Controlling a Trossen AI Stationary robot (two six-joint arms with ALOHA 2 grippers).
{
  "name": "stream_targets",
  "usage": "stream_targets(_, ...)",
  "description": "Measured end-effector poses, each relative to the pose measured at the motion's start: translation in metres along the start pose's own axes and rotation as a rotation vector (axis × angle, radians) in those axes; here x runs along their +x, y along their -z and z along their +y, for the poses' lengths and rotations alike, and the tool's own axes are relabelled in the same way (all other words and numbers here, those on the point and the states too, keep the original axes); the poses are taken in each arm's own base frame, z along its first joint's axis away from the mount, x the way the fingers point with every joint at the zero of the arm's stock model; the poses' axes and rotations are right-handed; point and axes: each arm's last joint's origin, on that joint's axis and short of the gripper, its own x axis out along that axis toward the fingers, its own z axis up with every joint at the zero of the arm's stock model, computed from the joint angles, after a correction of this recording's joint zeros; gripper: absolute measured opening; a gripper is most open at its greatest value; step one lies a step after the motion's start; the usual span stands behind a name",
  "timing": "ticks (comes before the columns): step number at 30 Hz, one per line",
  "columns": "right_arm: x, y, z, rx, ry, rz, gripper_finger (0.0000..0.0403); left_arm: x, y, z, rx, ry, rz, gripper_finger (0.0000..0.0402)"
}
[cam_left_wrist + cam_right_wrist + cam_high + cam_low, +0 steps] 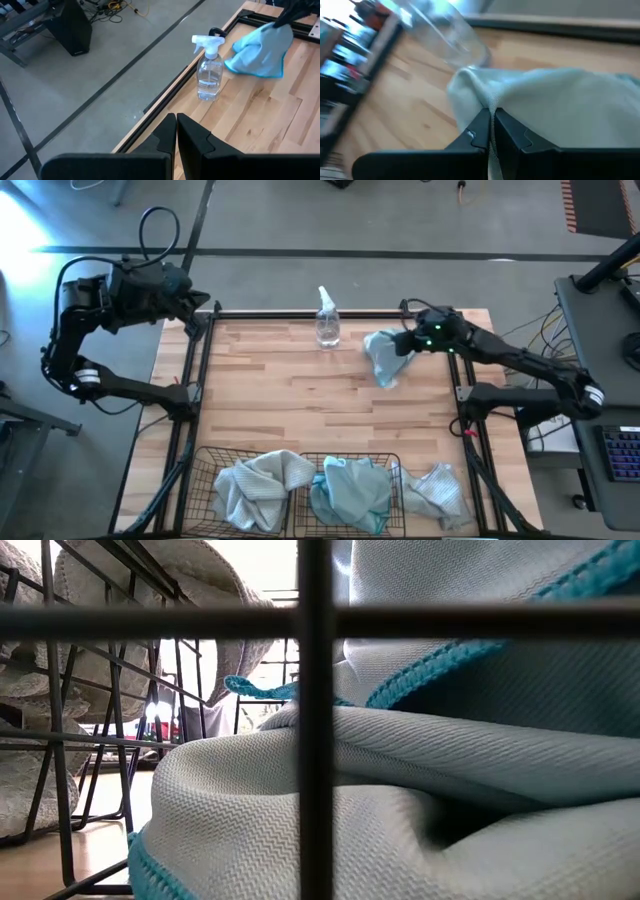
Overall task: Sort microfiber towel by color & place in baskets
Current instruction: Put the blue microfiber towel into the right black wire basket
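While four towels [385,357], two baskets [205,465].

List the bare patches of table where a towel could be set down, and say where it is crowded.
Free: the wide wood middle between the spray bottle and the baskets; also the left half, beside the waiting left gripper. Crowded: the near edge, where both baskets hold towels and a grey towel lies beside them; and the far right, where the right gripper holds a blue towel.
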Motion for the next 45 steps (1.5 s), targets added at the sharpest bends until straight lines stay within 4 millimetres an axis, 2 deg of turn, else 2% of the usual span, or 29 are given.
stream_targets(6,-0.025,-0.005,0.019,0.008,-0.197,-0.115,0.0013,-0.002,0.001,0.001,-0.002,0.000,-0.005,0.0000)
stream_targets(13,-0.045,-0.010,0.044,-0.004,-0.376,-0.194,0.0013,-0.006,0.003,0.003,-0.007,0.001,-0.016,0.0000)
stream_targets(32,-0.095,-0.059,0.163,-0.317,-0.680,-0.249,0.0013,-0.020,0.010,0.009,-0.023,0.003,-0.054,0.0000)
stream_targets(38,-0.097,-0.060,0.194,-0.389,-0.722,-0.195,0.0013,-0.028,0.015,0.012,-0.040,0.004,-0.070,0.0000)
stream_targets(45,-0.089,-0.043,0.227,-0.425,-0.802,-0.113,0.0013,-0.040,0.024,0.018,-0.069,0.006,-0.093,0.0000)
